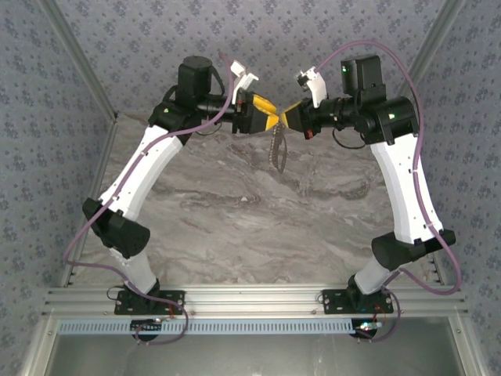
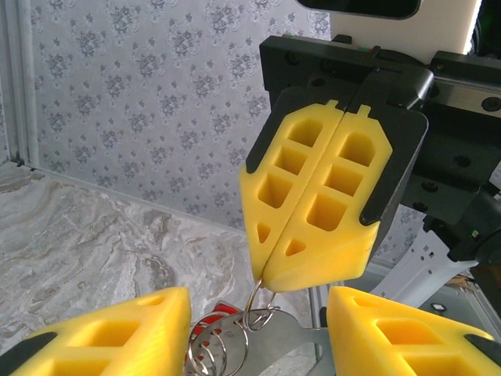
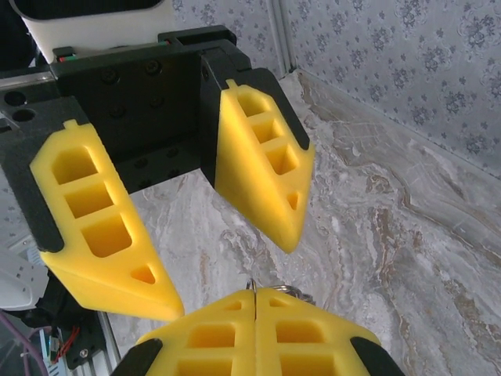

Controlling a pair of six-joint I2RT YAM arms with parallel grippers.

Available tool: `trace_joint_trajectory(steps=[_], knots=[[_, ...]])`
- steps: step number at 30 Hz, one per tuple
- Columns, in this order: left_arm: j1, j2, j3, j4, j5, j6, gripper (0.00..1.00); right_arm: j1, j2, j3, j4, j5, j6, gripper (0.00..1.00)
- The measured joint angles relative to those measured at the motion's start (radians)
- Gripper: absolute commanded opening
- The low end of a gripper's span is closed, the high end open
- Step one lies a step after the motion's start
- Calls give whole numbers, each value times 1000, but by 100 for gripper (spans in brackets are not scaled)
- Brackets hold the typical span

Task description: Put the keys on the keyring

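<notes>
Right end effector [image 2: 272,274]: the fingers are pressed flat together and pinch the thin wire of the keyring [image 2: 227,352] at their very tips. I read this one as the anchor. It holds the loop up off the counter [image 1: 235,219] so the rest hangs free and can be reached from the other side.
Left end effector [image 3: 228,274]: the fingers are well apart and have hold of nothing. It faces the right one tip to tip, and its fingers stand on either side of the hanging bundle, which would let me close on one part without releasing the loop.
Keyring: it is in the air at upper centre of the top view, between the two end effectors. In the left wrist view its coils hang at bottom centre, just under the right fingertips.
Keys: one small red piece [image 2: 215,321] sits just behind the coils, lower centre of the left wrist view. I cannot tell whether it is threaded on the wire or only beside it.
Flat silvery piece [image 2: 301,345]: it lies just right of the coils. It may be a key blade, but I cannot tell.
Step in hand: my judgement is that the left side is lining up for a second grip, so the coil can be worked.
Risk: thin wire held at soft tips could twist or slip, and an off-centre close would set the bundle swinging.
</notes>
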Motion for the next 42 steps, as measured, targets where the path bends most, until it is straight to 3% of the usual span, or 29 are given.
trace_joint_trajectory(steps=[9,22,27,31,34,42], knots=[[-2,18,0,11,18,-12,37,0,9,0,19,-21,12,0],[-6,24,5,45,48,-59,4,-4,10,3,31,-21,23,0],[-6,30,26,45,45,-70,0,-8,9,12,40,-21,31,0],[-7,30,34,48,26,-76,0,-12,9,12,62,-19,62,29],[-11,30,41,56,10,-79,0,-33,4,-5,90,-13,89,43],[-36,30,43,76,-47,-84,0,-148,-138,-265,349,-87,264,50]])
